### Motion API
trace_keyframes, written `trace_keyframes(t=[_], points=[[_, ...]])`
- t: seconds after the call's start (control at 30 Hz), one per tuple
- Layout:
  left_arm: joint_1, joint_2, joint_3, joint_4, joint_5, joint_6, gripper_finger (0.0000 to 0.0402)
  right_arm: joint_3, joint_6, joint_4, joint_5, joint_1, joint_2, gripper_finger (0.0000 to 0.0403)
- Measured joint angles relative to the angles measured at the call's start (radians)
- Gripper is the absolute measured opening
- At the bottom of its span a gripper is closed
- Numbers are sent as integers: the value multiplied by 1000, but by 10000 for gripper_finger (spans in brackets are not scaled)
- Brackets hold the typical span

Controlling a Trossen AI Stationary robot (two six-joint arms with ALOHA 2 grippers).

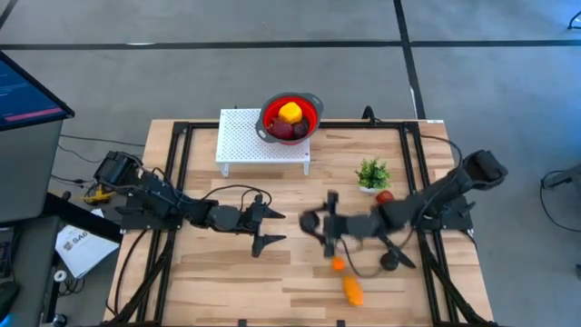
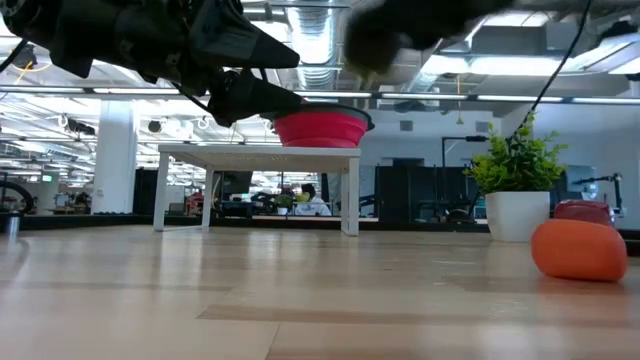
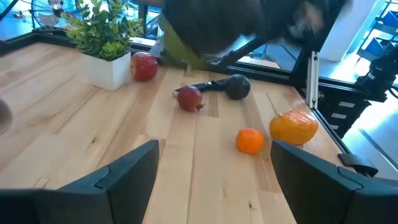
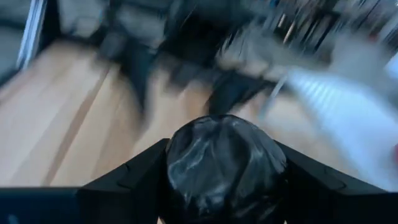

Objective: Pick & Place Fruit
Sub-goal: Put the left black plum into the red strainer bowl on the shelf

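My right gripper [image 1: 315, 223] hovers above the table's middle, shut on a glossy near-black fruit [image 4: 224, 163]. My left gripper [image 1: 274, 227] is open just left of it, fingers pointing at it, touching nothing. A red bowl [image 1: 313, 114] on a white perforated stand [image 1: 241, 141] holds a yellow fruit [image 1: 290, 112] and maroon ones [image 1: 285, 130]. On the table lie a red apple [image 3: 144, 66], a maroon fruit [image 3: 189, 98], a small orange [image 3: 250, 140], a larger orange fruit [image 3: 293, 127] and a dark round piece [image 3: 237, 86]. My right gripper pinches the near-black fruit by its round sides [image 4: 177, 155], one finger on either flank. The fingers come about level from the table's right side. The fruit is lifted clear of the table and fills the gap between the fingers.
A small green plant in a white pot [image 1: 372, 173] stands right of centre, beside the red apple. A black handle [image 3: 208, 86] lies against the dark round piece. Bare wood spreads along the near edge and on the left half. Black frame rails [image 1: 177, 150] run along both sides.
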State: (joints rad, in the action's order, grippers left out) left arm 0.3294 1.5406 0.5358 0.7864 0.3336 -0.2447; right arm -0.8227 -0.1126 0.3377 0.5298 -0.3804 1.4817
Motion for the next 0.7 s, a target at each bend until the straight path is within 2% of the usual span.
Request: trace_keyframes(t=[0.13, 0.27, 0.47, 0.7], points=[[0, 0, 0, 0, 0, -3, 301, -3, -58, 162, -121, 173, -56, 239], [0, 0, 0, 0, 0, -7, 301, -71, 35, 122, -152, 346, -91, 240], [0, 0, 0, 0, 0, -8, 301, -301, 154, -205, -318, 578, -45, 240], [0, 0, 0, 0, 5, -7, 301, -610, 158, -646, -328, 736, 142, 240]])
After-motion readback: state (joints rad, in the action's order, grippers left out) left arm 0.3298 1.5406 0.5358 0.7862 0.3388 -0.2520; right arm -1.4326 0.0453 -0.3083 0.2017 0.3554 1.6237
